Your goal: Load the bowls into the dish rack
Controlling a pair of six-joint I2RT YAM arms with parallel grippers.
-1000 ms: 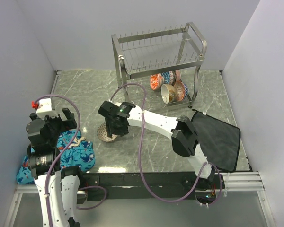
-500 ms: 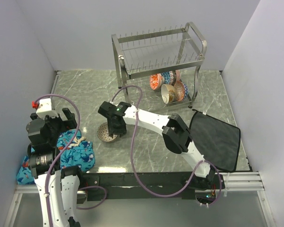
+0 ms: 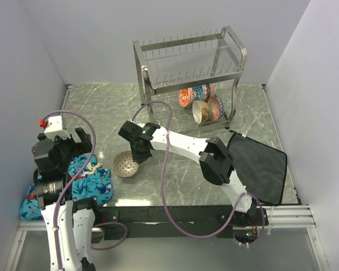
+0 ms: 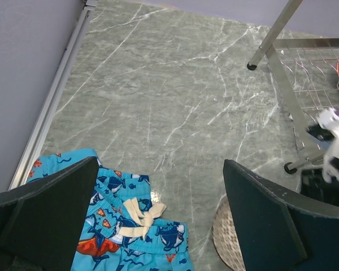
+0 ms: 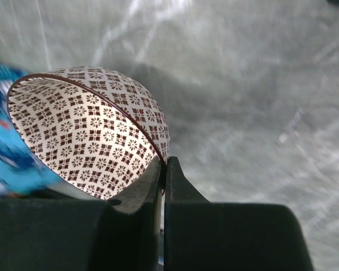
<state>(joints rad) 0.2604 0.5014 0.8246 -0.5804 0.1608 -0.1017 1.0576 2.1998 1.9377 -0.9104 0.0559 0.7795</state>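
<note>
Lifted and tipped since a second ago, the brown-patterned bowl has moved toward 7 o'clock from the spot where it sat flat on the desk, and it now appears to hang clear of the marble. My right end effector has it by the rim. The right wrist view shows the two fingers closed almost together on the bowl's wall, one inside and one outside, with the mouth turned sideways.

My left end effector stays out of it, spread wide and holding nothing, poised at 8 o'clock above a blue fish-print cloth.

Most of the loading looks done. The dish rack stands at 1 o'clock, and a cluster of racked bowls leans in its lower tier, red-orange, blue, cream and reddish among them. They overlap too much for a firm count, though I make out at least four. I see no other bowl loose on the desk, so I judge this one to be the last or nearly so. It is well apart from the rack and not yet slotted between the prongs.
</note>
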